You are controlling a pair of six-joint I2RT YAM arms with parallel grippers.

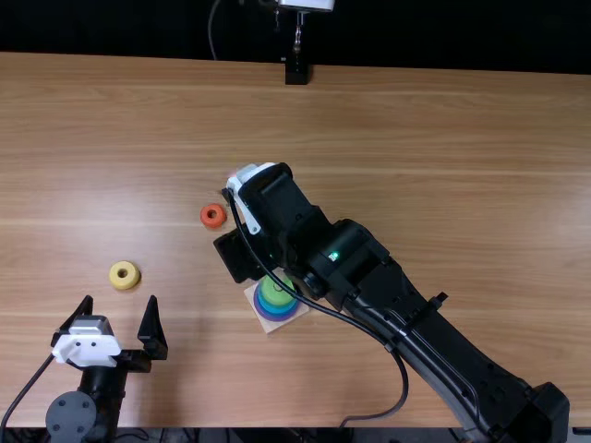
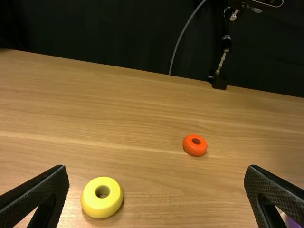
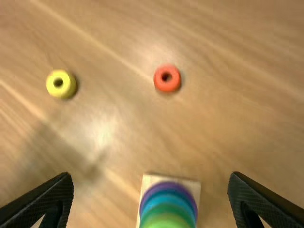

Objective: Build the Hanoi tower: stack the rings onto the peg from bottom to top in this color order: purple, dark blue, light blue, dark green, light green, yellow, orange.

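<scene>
My left gripper [image 1: 120, 318] is open near the table's left front; in the left wrist view my left gripper [image 2: 156, 190] has nothing between its fingers. My right gripper [image 1: 247, 196] is above the table just behind the peg base; in the right wrist view my right gripper [image 3: 151, 197] stands open and empty. A wooden base [image 1: 261, 318] holds a ring stack [image 3: 167, 209]: purple lowest, then blue and green bands, light green uppermost. The yellow ring [image 1: 125, 275] lies flat beyond the left gripper. The orange ring [image 1: 213, 216] lies flat left of the right gripper.
The right arm [image 1: 406, 305] slants across the table from the front right, its cable [image 1: 369, 329] looping beside it. A stand with a black foot [image 1: 296, 72] is at the far edge.
</scene>
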